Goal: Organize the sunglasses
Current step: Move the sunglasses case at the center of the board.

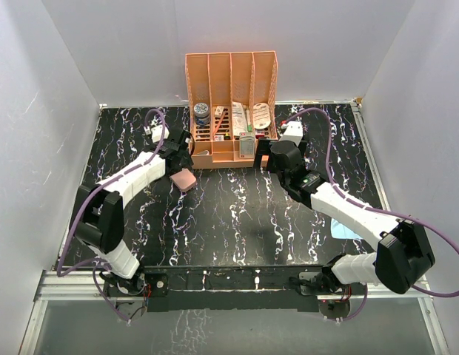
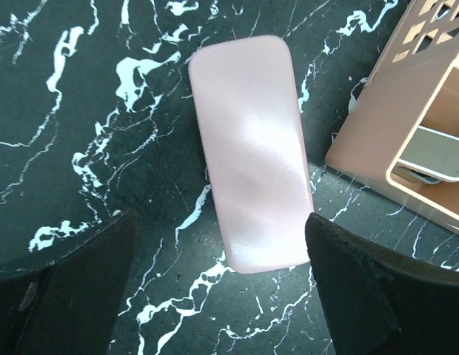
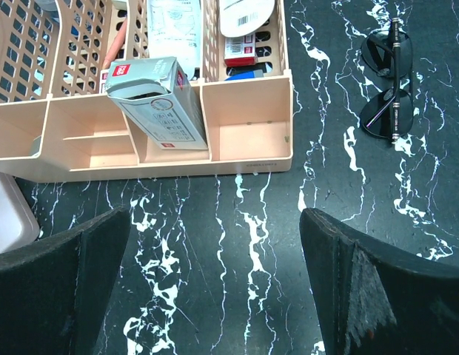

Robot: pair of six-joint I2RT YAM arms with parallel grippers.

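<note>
Right wrist view: small black thin-framed sunglasses [image 3: 389,85] lie untouched on the black marbled worktop [image 3: 237,222] beside the peach plastic organizer [image 3: 244,164]; right gripper [image 3: 215,251] fingers spread, empty; left gripper [image 2: 218,259] fingers spread astride the closed pink oblong case [image 2: 248,148]; casing judged not yet begun.

Blue cloth [image 1: 341,231] half-hidden under right arm [image 1: 355,211]

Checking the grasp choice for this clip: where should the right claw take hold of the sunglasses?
Probably at the bridge, coming from straight above. The sunglasses lie flat and folded on the table to the right of the organizer, and the middle between the lenses looks narrowest.
</note>
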